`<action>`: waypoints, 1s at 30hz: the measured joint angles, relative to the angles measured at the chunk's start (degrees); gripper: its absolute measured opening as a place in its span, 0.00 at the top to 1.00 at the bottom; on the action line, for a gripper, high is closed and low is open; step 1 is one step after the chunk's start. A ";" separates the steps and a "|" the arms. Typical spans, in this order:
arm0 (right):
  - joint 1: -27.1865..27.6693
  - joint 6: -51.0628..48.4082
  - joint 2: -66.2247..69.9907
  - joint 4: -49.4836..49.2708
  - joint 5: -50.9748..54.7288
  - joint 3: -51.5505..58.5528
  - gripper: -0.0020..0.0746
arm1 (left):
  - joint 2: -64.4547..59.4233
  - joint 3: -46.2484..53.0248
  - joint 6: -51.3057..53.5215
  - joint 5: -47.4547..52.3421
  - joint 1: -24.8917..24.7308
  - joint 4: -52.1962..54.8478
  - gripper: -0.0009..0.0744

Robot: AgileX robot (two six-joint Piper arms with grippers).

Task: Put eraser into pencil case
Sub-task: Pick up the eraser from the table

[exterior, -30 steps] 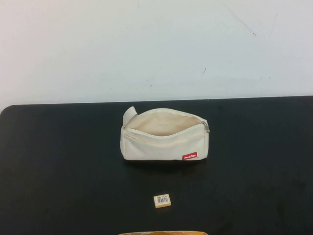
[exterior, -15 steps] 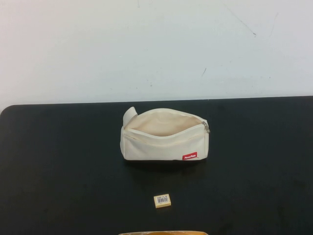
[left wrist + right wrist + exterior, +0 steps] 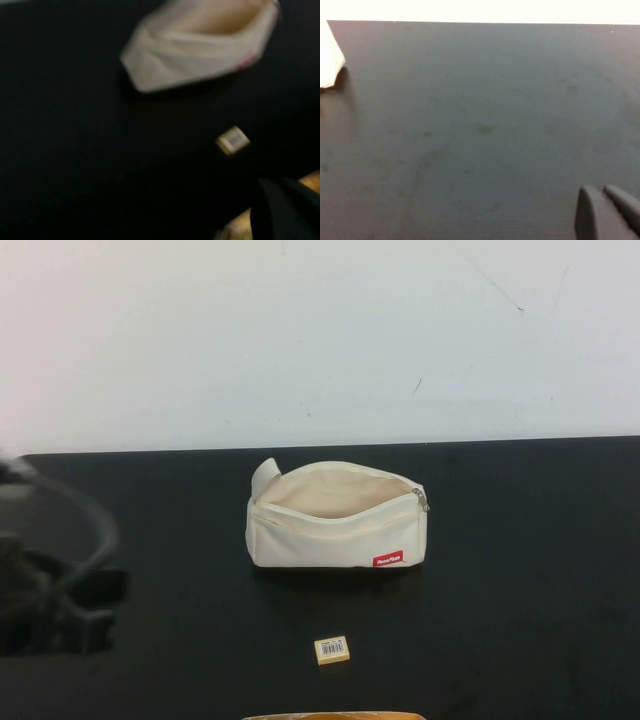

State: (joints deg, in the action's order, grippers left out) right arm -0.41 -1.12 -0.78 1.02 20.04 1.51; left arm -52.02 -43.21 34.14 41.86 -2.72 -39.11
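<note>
The cream-white pencil case (image 3: 335,525) lies on the black table, its zip open and its mouth facing up. It also shows in the left wrist view (image 3: 200,45), and its edge shows in the right wrist view (image 3: 330,55). The small tan eraser (image 3: 332,649) with a barcode label lies in front of the case, apart from it, and shows in the left wrist view (image 3: 233,140). My left gripper (image 3: 60,615) is a dark blur at the table's left side, far from both, with its fingers (image 3: 280,210) together and empty. My right gripper (image 3: 606,196) is shut and empty over bare table, outside the high view.
The black table (image 3: 520,570) ends at a white wall behind. A tan object (image 3: 330,716) pokes in at the table's front edge, just in front of the eraser.
My left arm has come into the high view at the left edge and is moving. The pencil case and the eraser have not moved.
</note>
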 joint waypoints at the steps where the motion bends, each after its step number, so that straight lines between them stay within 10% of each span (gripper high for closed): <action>1: 0.00 0.00 0.00 0.00 0.00 0.00 0.98 | -2.73 -1.47 1.31 2.08 0.00 -1.05 0.99; 10: 0.00 0.00 0.00 0.00 0.00 0.00 0.98 | -17.59 -11.09 2.56 7.27 -12.20 2.51 0.99; 20: 0.00 0.00 0.00 0.00 0.00 0.00 0.98 | -35.92 -22.16 -16.20 8.04 -34.49 34.13 0.97; 30: 0.00 0.00 0.00 0.00 0.00 0.00 0.98 | -49.17 -29.46 -16.52 7.16 -39.50 45.29 0.55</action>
State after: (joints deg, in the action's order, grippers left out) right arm -0.41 -1.12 -0.78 1.02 20.04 1.51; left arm -101.19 -72.67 17.62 49.02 -42.21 6.18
